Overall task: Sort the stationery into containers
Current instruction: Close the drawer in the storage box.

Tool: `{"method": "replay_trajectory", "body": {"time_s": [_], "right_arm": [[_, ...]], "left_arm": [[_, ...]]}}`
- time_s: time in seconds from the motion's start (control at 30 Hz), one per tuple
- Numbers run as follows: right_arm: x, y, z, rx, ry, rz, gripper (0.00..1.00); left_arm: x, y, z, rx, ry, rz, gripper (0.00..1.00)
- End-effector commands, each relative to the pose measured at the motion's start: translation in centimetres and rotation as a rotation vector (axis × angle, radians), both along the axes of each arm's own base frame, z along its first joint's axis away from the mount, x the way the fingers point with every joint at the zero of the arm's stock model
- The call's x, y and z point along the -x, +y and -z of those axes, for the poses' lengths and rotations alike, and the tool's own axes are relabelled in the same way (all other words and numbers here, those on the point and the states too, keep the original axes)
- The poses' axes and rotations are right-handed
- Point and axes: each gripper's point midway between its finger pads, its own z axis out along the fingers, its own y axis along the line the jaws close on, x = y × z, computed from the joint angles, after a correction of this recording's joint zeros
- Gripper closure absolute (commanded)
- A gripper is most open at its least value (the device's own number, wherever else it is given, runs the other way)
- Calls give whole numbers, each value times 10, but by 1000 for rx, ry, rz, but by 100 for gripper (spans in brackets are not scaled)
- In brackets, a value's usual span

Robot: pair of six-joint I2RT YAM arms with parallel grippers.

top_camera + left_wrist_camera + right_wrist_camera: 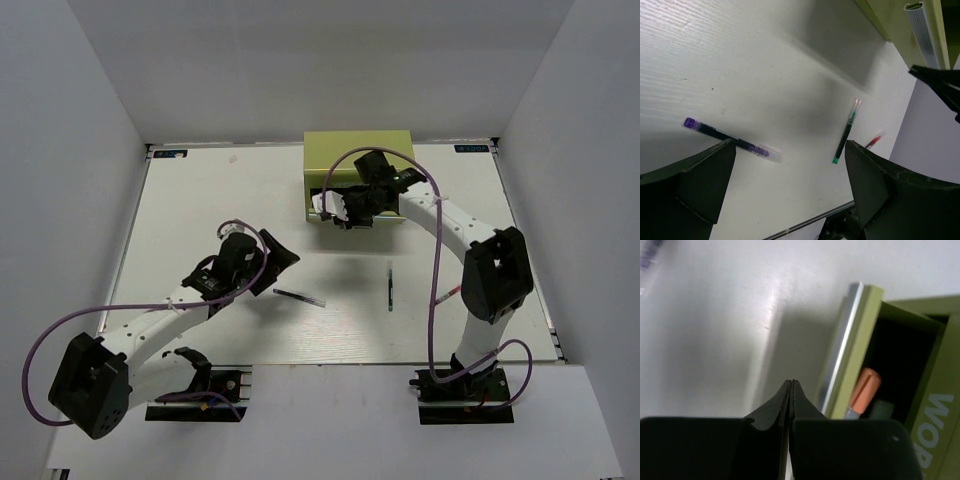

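Observation:
The olive chest (358,158) stands at the back with one drawer (322,208) pulled out. My right gripper (346,214) is shut and empty, its tips (791,385) just in front of the drawer's silver-edged front (847,347). An orange marker (865,389) lies inside the drawer beside a dark one. My left gripper (281,254) is open and empty above the table. Below it lie a purple pen (298,297), also in the left wrist view (725,140), a dark-green pen (390,285) (846,134) and a red pen (874,140).
The white table board (200,200) has raised grey walls on three sides. The right arm's elbow (497,272) and its purple cable (436,290) hang over the right side of the table. The chest's front carries embossed lettering (940,427).

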Motion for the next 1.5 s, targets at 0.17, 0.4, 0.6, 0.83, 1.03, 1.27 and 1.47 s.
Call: {"method": "replay_trajectory", "body": {"time_s": [0.17, 0.4, 0.6, 0.83, 1.03, 1.27, 1.47], "right_arm": [[-85, -10, -1, 37, -200, 357, 100], [-114, -25, 0, 69, -250, 477, 100], [-128, -40, -7, 68, -270, 536, 100], [-139, -56, -12, 63, -281, 602, 100], [-134, -63, -22, 24, -257, 575, 100], [-73, -54, -54, -154, -241, 388, 78], [-52, -51, -101, -333, -253, 363, 10]], "left_arm": [[-28, -28, -33, 77, -123, 59, 0], [-46, -50, -33, 121, -154, 112, 2], [-66, -67, -37, 150, -185, 128, 4], [-91, -87, -32, 223, -196, 108, 17], [-112, -106, -34, 340, -230, 91, 32], [-140, -113, -38, 431, -301, 13, 38], [-163, -134, -43, 475, -344, 1, 38]]}}
